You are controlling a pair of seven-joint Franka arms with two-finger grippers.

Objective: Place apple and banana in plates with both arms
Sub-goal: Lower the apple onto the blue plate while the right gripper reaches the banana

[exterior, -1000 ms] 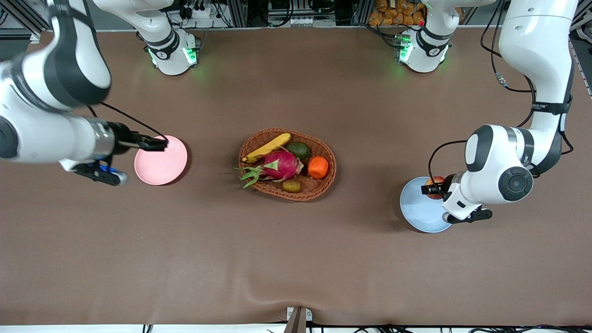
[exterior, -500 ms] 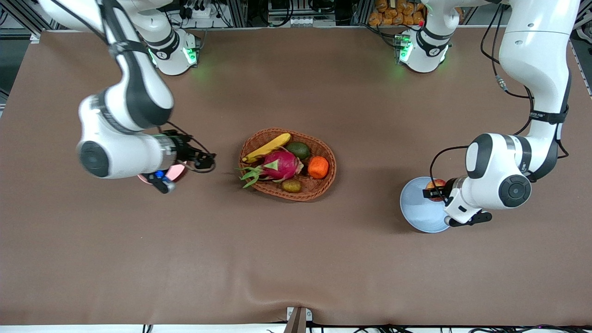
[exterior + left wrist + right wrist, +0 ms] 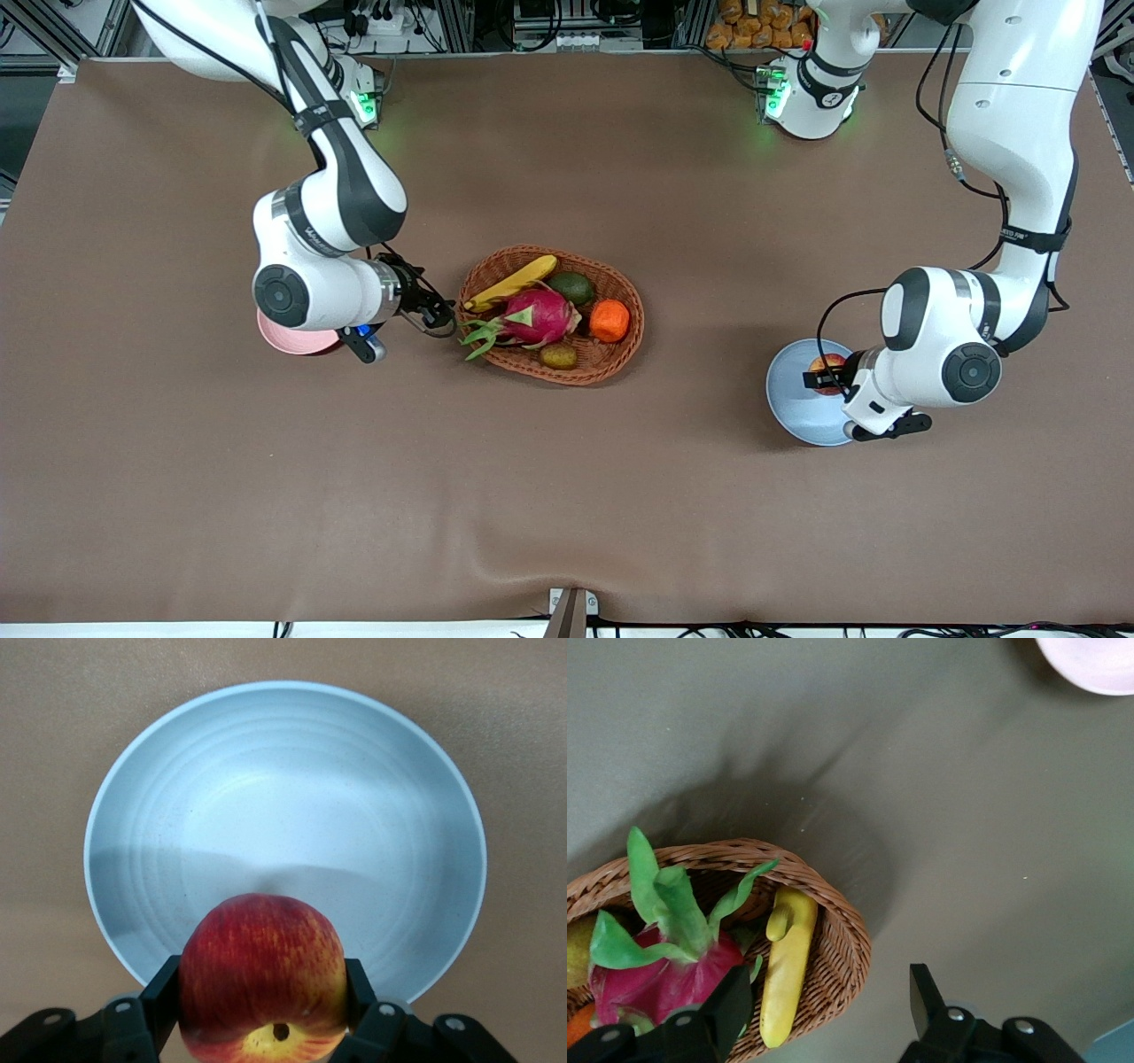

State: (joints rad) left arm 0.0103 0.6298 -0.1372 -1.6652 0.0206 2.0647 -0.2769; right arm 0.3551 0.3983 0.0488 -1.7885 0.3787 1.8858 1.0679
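Observation:
My left gripper (image 3: 822, 377) is shut on the red apple (image 3: 830, 368) and holds it over the light blue plate (image 3: 797, 408). In the left wrist view the apple (image 3: 262, 979) sits between the two fingers above the plate (image 3: 283, 806). The yellow banana (image 3: 512, 283) lies in the wicker basket (image 3: 611, 359), at its rim away from the front camera. My right gripper (image 3: 440, 312) is open and empty, beside the basket's end toward the right arm. In the right wrist view the banana (image 3: 786, 966) shows between the fingers. The pink plate (image 3: 288, 340) is mostly hidden under the right arm.
The basket also holds a magenta dragon fruit (image 3: 536, 316), an orange (image 3: 609, 320), an avocado (image 3: 572, 288) and a kiwi (image 3: 558, 356). The arm bases (image 3: 811, 97) stand along the table's edge farthest from the front camera.
My right arm has swung from over the pink plate toward the basket, and its gripper now sits at the basket's rim. My left gripper has sunk slightly with the apple over the blue plate.

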